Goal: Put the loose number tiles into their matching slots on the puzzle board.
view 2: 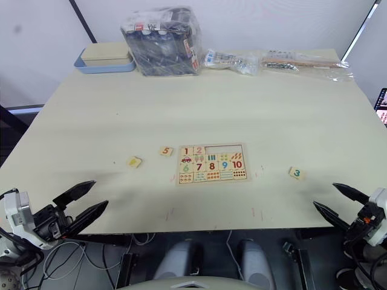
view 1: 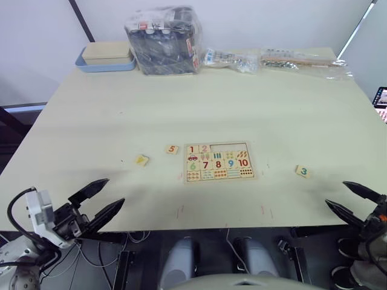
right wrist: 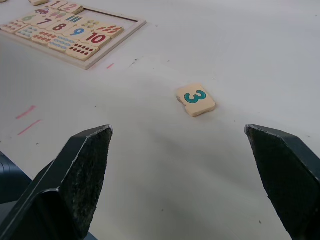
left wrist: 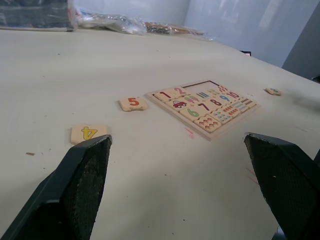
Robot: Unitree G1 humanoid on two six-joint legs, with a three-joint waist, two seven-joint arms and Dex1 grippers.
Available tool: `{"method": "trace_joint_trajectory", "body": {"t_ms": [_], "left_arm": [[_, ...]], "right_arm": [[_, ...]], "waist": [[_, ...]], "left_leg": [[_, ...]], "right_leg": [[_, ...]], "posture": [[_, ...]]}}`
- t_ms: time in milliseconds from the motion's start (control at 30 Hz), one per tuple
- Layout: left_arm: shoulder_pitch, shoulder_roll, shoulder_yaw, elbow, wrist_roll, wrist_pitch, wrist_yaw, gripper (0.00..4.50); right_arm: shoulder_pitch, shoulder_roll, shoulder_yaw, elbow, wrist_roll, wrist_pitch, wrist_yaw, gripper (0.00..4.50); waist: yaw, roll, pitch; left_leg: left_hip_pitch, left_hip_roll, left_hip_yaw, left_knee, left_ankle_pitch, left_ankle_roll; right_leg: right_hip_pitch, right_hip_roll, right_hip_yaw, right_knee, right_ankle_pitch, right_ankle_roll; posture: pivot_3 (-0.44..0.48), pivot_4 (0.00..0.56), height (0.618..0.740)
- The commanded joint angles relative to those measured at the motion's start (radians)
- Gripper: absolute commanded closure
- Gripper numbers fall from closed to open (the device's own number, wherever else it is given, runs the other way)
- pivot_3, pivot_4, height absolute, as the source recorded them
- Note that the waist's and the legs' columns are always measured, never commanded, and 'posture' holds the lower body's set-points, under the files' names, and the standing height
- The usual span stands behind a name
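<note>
The puzzle board (view 1: 218,161) lies at the table's middle front, with tiles 1 and 2 seated in its top row and empty slots (view 1: 233,148) to their right. Loose tile 5 (view 1: 172,149) rests just left of the board, yellow tile 4 (view 1: 141,160) farther left, and green tile 3 (view 1: 303,171) to the board's right. My left gripper (view 1: 101,202) hovers open at the front left edge, short of tile 4 (left wrist: 89,133). My right gripper (view 1: 354,201) stands open at the front right, short of tile 3 (right wrist: 195,99).
Along the far edge sit a blue-rimmed tray (view 1: 106,58), a plastic-wrapped dark box (view 1: 163,41) and clear bags (view 1: 275,59) of small parts. Pink marks (view 1: 181,211) dot the table near its front edge.
</note>
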Motion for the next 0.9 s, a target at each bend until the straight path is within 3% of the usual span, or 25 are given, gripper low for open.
{"method": "trace_joint_trajectory", "body": {"t_ms": [33, 433, 633, 900], "left_arm": [[0.007, 0.006, 0.006, -0.013, -0.001, -0.007, -0.008, 0.00], [0.009, 0.019, -0.001, -0.047, -0.020, 0.005, -0.039, 0.00], [0.002, 0.050, -0.015, -0.101, -0.076, 0.043, -0.130, 0.00], [-0.040, 0.094, -0.057, -0.119, -0.073, 0.058, -0.207, 0.00]], "right_arm": [[-0.001, -0.021, -0.014, -0.013, 0.015, -0.007, 0.002, 0.06], [-0.057, -0.087, 0.034, -0.003, 0.002, 0.046, 0.006, 0.06], [-0.187, -0.198, 0.166, 0.026, -0.077, 0.147, -0.019, 0.06], [-0.429, -0.242, 0.327, 0.178, -0.147, 0.203, -0.003, 0.06]], "waist": [[0.000, 0.000, 0.000], [0.000, 0.000, 0.000], [0.000, 0.000, 0.000], [0.000, 0.000, 0.000]], "left_leg": [[0.000, 0.000, 0.000, 0.000, 0.000, 0.000], [0.000, 0.000, 0.001, 0.000, 0.000, 0.000], [0.001, 0.000, 0.001, 0.000, 0.000, 0.000], [-0.001, 0.000, 0.002, 0.000, 0.000, 0.000]], "right_leg": [[0.000, 0.000, 0.000, 0.000, 0.000, 0.000], [0.000, 0.000, 0.001, 0.000, 0.001, -0.001], [0.000, 0.000, 0.001, 0.000, 0.001, -0.002], [0.000, 0.002, 0.001, 0.000, 0.002, -0.004]], "posture": [[0.000, 0.150, 0.740], [0.000, 0.150, 0.740], [0.000, 0.150, 0.740], [0.000, 0.150, 0.740]]}}
